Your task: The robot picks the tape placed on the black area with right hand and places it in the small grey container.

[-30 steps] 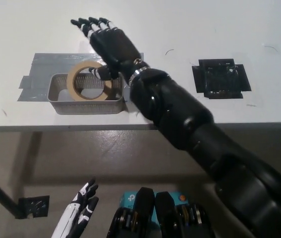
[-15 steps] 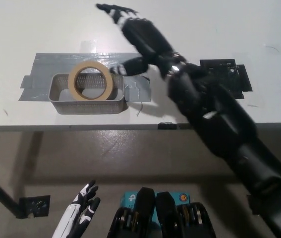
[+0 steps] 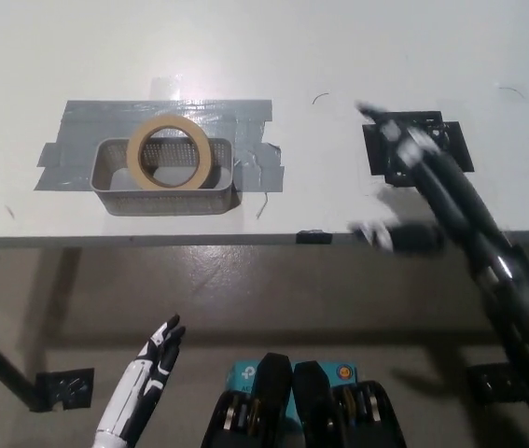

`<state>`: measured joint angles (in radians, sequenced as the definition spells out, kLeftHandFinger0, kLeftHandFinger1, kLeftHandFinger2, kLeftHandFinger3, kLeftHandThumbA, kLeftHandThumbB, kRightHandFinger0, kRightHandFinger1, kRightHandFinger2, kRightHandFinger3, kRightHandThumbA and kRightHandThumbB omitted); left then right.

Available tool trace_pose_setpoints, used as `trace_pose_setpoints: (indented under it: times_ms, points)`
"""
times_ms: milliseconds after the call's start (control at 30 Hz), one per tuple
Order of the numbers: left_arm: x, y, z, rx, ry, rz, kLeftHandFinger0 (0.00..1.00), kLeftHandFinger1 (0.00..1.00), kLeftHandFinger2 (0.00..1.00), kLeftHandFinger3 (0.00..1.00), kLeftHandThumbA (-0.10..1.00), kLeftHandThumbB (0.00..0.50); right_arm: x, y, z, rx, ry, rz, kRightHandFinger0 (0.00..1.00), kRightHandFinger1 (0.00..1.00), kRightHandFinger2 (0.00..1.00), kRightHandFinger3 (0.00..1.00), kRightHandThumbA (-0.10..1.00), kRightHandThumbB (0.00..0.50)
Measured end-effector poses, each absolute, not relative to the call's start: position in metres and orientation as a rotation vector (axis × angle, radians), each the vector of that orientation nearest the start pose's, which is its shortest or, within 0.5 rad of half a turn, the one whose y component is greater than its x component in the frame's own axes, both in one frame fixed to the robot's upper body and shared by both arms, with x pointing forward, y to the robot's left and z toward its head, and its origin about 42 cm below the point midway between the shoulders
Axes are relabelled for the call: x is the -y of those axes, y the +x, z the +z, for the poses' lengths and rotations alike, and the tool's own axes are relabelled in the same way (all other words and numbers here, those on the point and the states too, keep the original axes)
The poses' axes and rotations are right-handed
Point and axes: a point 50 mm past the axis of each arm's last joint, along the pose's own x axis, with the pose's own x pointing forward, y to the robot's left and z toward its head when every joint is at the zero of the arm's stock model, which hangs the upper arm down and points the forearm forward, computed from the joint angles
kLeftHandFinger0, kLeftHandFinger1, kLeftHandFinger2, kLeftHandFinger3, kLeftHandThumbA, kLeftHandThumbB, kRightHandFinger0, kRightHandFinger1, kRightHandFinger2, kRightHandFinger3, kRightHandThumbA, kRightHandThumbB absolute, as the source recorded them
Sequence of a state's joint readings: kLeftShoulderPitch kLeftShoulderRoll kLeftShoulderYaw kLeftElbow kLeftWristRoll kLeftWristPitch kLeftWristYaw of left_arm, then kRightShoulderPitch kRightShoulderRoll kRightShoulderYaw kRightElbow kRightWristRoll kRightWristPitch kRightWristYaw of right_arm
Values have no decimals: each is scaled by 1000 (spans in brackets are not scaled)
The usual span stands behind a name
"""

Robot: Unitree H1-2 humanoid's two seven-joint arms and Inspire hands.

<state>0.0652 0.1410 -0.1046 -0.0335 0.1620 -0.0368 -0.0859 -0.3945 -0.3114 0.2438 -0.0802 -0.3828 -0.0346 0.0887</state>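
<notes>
- The beige ring-shaped roll of masking tape (image 3: pixel 170 153) lies in the small grey perforated container (image 3: pixel 115 194), propped at a tilt across the top with its open centre facing up; its upper part reaches past the far rim, so it is not fully sunk inside.
- The container stands on a patch of grey duct tape (image 3: pixel 82 121) stuck to the white surface (image 3: pixel 264 47), near its front edge.
- The black right robot hand (image 3: pixel 413 149) is a motion-blurred streak over the square black area (image 3: pixel 451 147), well apart from the roll; the roll lies off to its left side across bare surface.
- Nothing shows in that robot hand, and it is too smeared to tell whether its fingers are spread or clenched.
- The white left robot hand (image 3: pixel 147 373) rests low below the front edge of the surface, fingers apart and holding nothing; it is nearer the container's side of the surface, though the task belongs to the right.
- Judgement: the placing looks done, so no further reach toward the roll seems called for.
</notes>
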Motion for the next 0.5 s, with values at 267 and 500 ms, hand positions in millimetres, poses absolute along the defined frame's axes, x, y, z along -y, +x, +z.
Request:
trace_pose_setpoints:
  times_ms: [267,500]
  points:
    - [-226,262,86,-11,274,-166,1000,1000,1000,1000,1000,117,224,291,173,317,-497,302,1000,1000,1000,1000,1000,202]
    - [-226,257,84,-18,237,-138,1000,1000,1000,1000,1000,126,218,280,99,114,-339,285,1000,1000,1000,1000,1000,173]
